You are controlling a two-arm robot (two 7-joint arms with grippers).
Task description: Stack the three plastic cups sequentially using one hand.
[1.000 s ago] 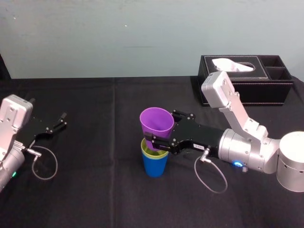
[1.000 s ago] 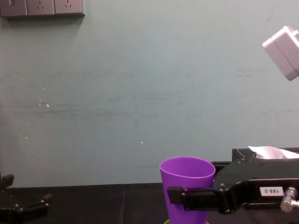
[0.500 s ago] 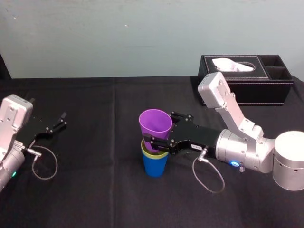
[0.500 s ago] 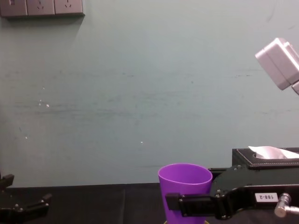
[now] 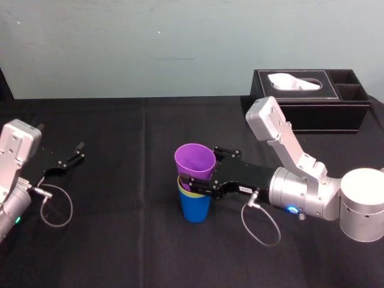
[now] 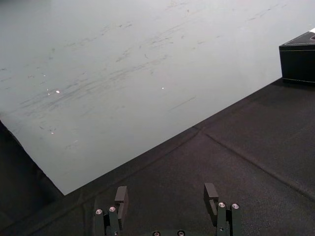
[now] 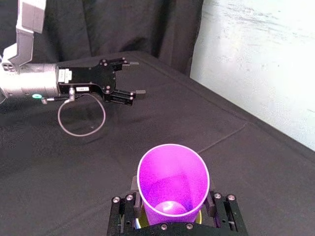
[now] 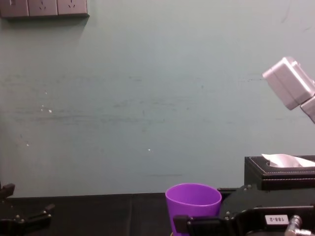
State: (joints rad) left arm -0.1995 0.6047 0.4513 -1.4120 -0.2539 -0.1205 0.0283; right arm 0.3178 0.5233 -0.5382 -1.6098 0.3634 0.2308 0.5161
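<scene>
The right black two-finger gripper (image 5: 203,171), jaws pinching the bright purple tapered plastic cup (image 5: 195,162), has lowered it mid-table into the yellow-green plastic cup (image 5: 182,189) nested in the blue plastic cup (image 5: 195,207). The stack seems nearly complete, awaiting release; the left gripper (image 5: 75,153) sits parked at left, jaws spread.

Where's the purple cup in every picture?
Head view: purple cup at the middle, held by the right gripper atop the blue cup.
Chest view: the cup at the bottom edge, right of middle.
Right wrist view: the cup between that gripper's fingers.
Left wrist view: left gripper faces wall and tissue box.
Landmark: tissue box, far right.
</scene>
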